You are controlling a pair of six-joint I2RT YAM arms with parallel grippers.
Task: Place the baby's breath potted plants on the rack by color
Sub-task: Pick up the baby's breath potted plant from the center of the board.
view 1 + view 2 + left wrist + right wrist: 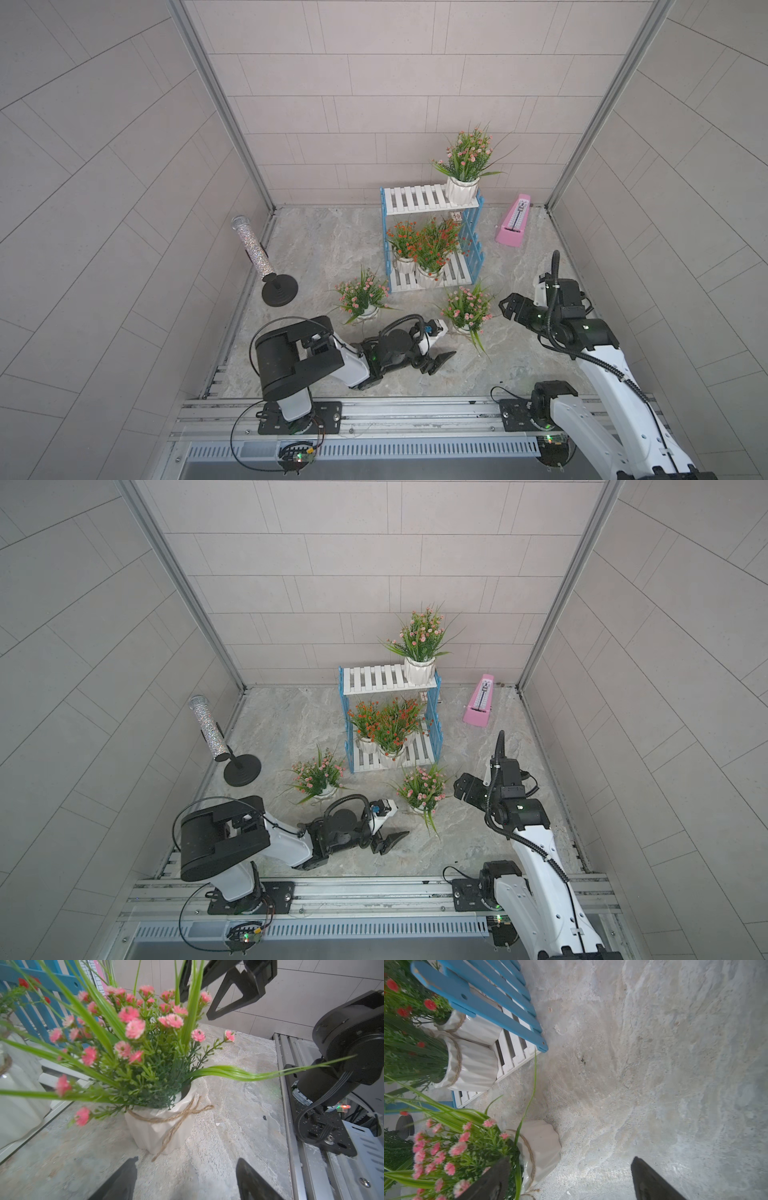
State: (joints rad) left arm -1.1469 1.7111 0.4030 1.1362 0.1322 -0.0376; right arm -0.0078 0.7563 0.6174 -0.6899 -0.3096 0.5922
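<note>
Pink plants [467, 153] [360, 293] [467, 307] number three; one tops the rack [415, 198].

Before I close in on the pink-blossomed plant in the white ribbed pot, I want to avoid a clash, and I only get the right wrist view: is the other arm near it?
Observer: Yes. The left gripper sits low on the far side of that pink-blossomed plant, jaws open and pointed at its pot.
Operator: Where would it go?
Observer: The blue-sided, white-slatted rack has a second pink plant at the right end of its upper shelf; the other slats there are bare.
Operator: Any more pink ones?
Observer: A third pink plant stands on the grey marbled tabletop, off the rack's front-left corner.
</note>
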